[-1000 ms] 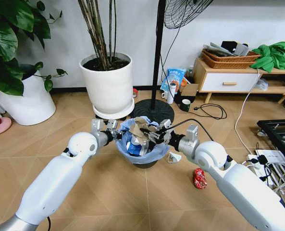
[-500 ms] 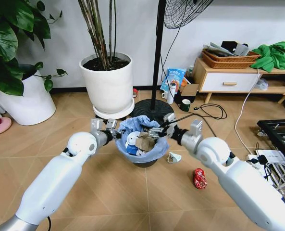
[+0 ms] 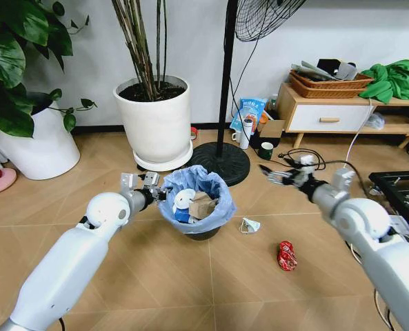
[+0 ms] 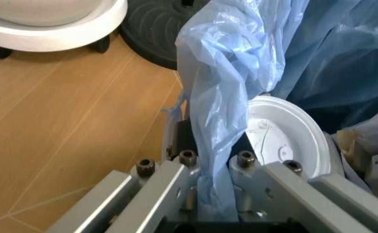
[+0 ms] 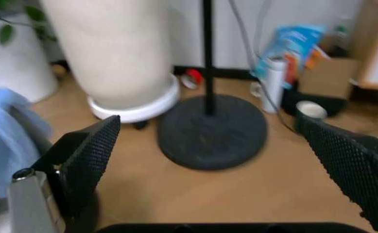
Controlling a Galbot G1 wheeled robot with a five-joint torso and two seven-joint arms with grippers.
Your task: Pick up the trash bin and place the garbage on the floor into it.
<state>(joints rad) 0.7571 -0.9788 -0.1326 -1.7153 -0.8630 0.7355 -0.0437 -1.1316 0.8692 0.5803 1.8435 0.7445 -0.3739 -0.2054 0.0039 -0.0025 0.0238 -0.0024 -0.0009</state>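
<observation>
So the right hand [image 3: 278, 176] had dropped its brown scrap into the black blue-lined trash bin [image 3: 194, 204] and swung away, fingers spread; left hand [image 3: 151, 194] kept pinching the liner. Crushed red can [image 3: 285, 255] remained.

Head camera looks down; both wrist cameras close, sharing fan base [image 5: 210, 131].

My left gripper [image 4: 212, 191]: bare brushed metal, dull sheen, dark screw heads, clamped on thin crinkled blue plastic bag [image 4: 231, 102], semi-glossy. White lid [image 4: 286, 138]: smooth plastic. Floor [image 3: 190, 276]: satin wood planks. My right gripper [image 5: 218, 145], spread wide: black pads with rough mesh texture, matt. Crushed can [image 3: 286, 255]: glossy red metal.
</observation>
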